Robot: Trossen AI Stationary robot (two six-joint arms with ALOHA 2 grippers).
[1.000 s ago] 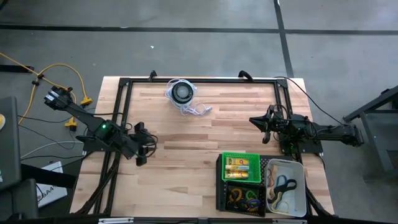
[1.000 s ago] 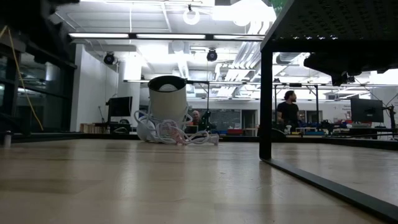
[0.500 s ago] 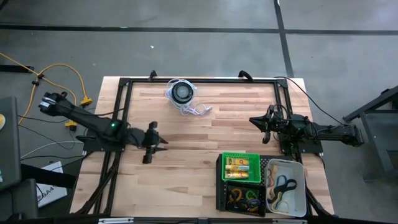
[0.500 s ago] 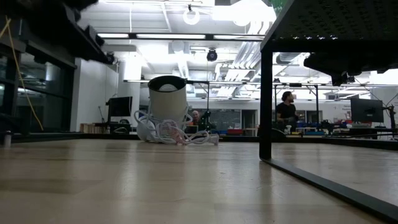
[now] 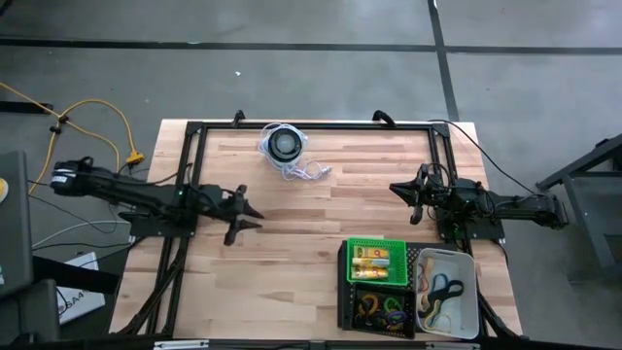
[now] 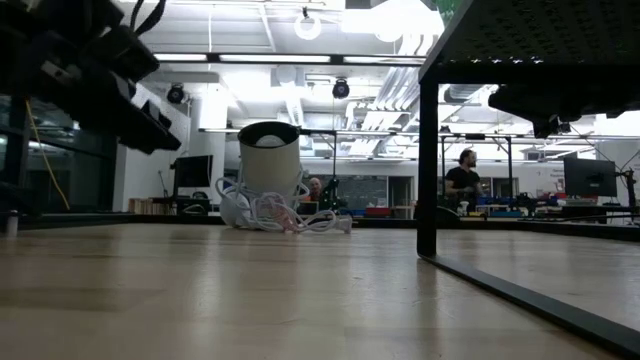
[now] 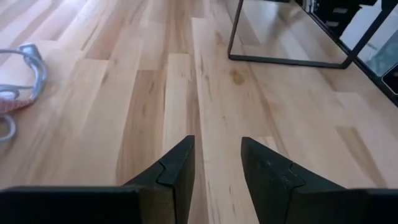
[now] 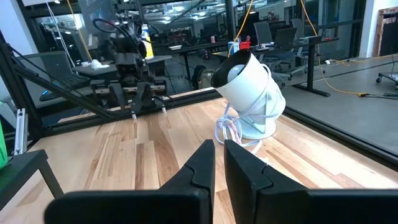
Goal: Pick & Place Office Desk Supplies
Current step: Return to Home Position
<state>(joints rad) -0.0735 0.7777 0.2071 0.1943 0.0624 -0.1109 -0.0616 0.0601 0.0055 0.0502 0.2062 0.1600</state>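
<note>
The sorting looks finished, so what remains is parking the arms. The left hand hangs over the left half of the table, its fingers spread with only bare wood between them. The right hand sits by the table's right edge, fingers all but pressed together and pinching nothing, and it looks parked already. For a clean retreat the left arm should probably lift a little before folding back. It should also keep its hand clear of the black frame rail beside it and stay well away from the round white device with its coiled cord near the far edge. Nothing needs gripping, so the fingers can ease together on the way.

The office supplies lie in three bins on the black shelf at the near right corner. The green bin holds little yellow packets. The black bin just in front of it holds a tangle of small coloured rings and loops. The white bin beside them holds scissors, dark and yellowish
</note>
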